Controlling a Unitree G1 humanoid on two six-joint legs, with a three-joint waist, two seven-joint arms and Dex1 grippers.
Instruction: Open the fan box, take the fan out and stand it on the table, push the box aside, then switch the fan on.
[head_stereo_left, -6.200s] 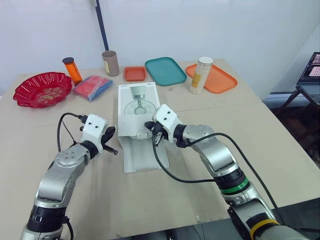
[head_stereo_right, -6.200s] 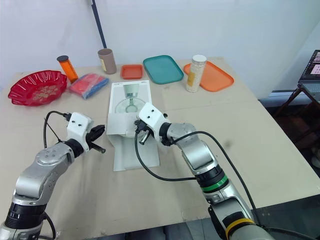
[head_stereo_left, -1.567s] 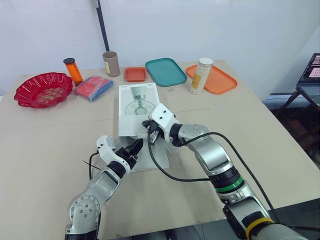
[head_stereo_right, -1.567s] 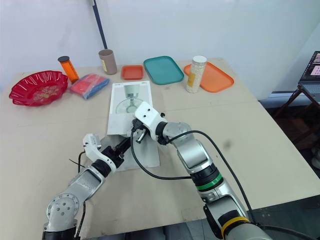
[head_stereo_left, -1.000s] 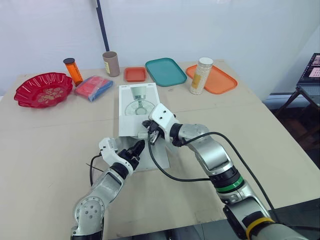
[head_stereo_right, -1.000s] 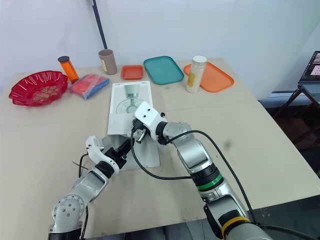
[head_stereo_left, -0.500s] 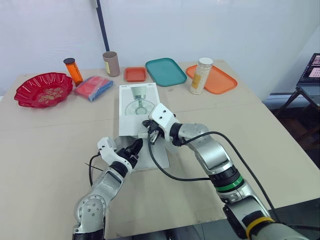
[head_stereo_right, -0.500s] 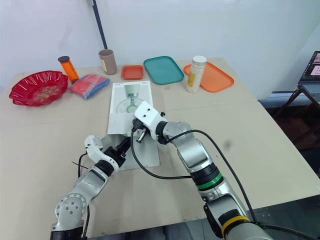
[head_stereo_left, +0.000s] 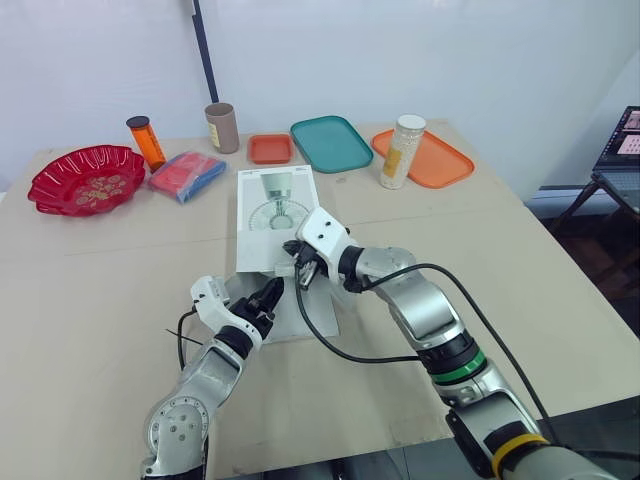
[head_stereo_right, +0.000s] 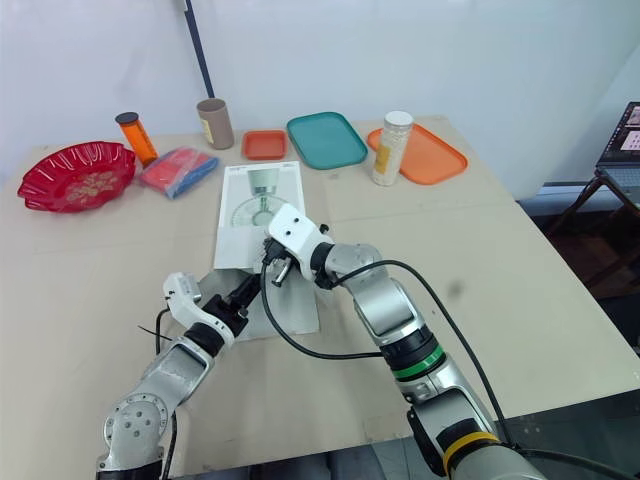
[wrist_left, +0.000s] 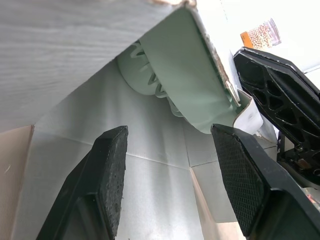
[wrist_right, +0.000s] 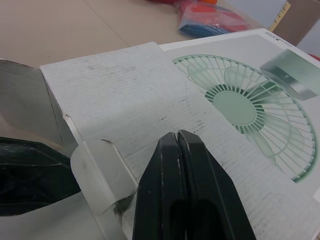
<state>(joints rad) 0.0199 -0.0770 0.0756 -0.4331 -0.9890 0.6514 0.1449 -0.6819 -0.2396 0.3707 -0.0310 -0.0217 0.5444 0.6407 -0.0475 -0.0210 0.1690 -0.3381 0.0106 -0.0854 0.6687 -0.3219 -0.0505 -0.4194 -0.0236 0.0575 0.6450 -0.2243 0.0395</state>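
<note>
L tool gapes at box mouth, fan inside.

Fan box open at the near end
You see the white box lying flat, flap folded out, pale green fan inside.
</note>
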